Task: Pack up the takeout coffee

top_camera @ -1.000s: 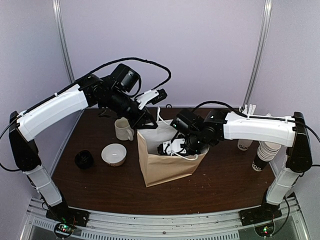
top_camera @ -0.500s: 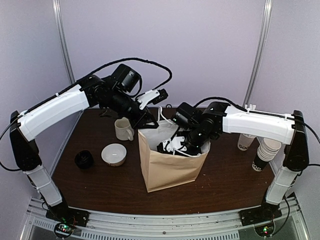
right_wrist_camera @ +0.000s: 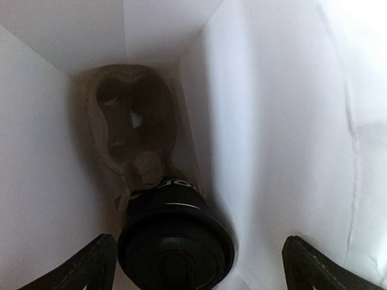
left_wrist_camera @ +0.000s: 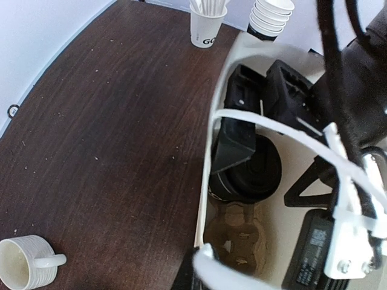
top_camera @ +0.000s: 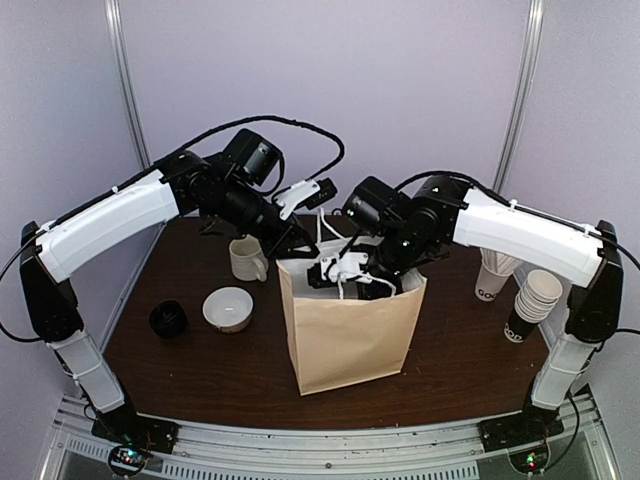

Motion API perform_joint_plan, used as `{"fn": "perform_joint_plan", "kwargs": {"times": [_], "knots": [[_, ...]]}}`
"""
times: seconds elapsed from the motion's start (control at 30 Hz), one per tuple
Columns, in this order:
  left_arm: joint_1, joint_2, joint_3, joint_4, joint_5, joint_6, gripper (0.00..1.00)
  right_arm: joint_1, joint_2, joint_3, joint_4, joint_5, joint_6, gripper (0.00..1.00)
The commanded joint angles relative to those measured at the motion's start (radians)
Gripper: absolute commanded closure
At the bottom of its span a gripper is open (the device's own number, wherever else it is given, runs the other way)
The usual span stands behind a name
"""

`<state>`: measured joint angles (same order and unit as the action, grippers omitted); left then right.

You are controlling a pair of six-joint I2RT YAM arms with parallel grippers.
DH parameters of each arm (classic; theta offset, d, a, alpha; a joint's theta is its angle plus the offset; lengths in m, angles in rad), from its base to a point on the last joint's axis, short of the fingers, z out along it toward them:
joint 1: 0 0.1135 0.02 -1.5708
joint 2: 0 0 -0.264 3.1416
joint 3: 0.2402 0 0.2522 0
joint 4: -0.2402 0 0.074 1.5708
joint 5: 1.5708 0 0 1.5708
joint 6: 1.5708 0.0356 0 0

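Plainly, you were at the release step. On the brown bench (top_camera: pixel 200 370) the paper bag (top_camera: pixel 350 330) stood upright at the centre with its mouth open. Your left tool (top_camera: pixel 293 243) was pressed together at the bag's back-left rim and looked clamped on the paper there, keeping the mouth open. That contact lay at the very edge of the left wrist view, so take it as a judgement. Your right tool (top_camera: pixel 348 272) sat in the bag's mouth with its fingers (right_wrist_camera: pixel 91 263) spread wide apart and gripping nothing. The takeout coffee (right_wrist_camera: pixel 175 244) stood upright deep inside the bag, directly below that tool and free of both fingers, its lid (left_wrist_camera: pixel 249 174) on. It appeared to sit at 1 end of a pulp cup carrier (right_wrist_camera: pixel 130 127) lying on the bag's floor.

So the packing looked nearly done. The next move called for lifting the right tool straight up out of the mouth without snagging the white handle strap (left_wrist_camera: pixel 272 130) or nudging the cup. Only then should the left tool let go.

The top view showed you the bag's outside and both tools at its mouth, but nothing of the cup. Only the right wrist view showed the gap on either side of the lid. Both the left wrist view and the top view showed the strap running close by the right tool, and the mug (left_wrist_camera: pixel 24 269) well apart on the bench.
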<state>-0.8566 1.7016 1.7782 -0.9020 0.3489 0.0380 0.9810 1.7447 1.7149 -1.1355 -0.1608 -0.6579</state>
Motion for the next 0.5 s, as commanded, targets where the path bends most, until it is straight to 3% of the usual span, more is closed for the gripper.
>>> {"fn": "perform_joint_plan", "kwargs": {"times": [0.0,0.23,0.47], "knots": [[0.007,-0.033,-0.017,0.061,-0.001,0.01,1.0,0.007,0.001,0.085,-0.051,-0.01,0.033,0.01],[0.007,-0.033,-0.011,0.075,-0.051,0.029,1.0,0.007,-0.011,0.192,-0.111,-0.077,0.009,0.01],[0.008,-0.033,0.011,0.092,-0.187,0.101,1.0,-0.006,-0.043,0.245,-0.148,-0.127,0.001,0.01]]}}
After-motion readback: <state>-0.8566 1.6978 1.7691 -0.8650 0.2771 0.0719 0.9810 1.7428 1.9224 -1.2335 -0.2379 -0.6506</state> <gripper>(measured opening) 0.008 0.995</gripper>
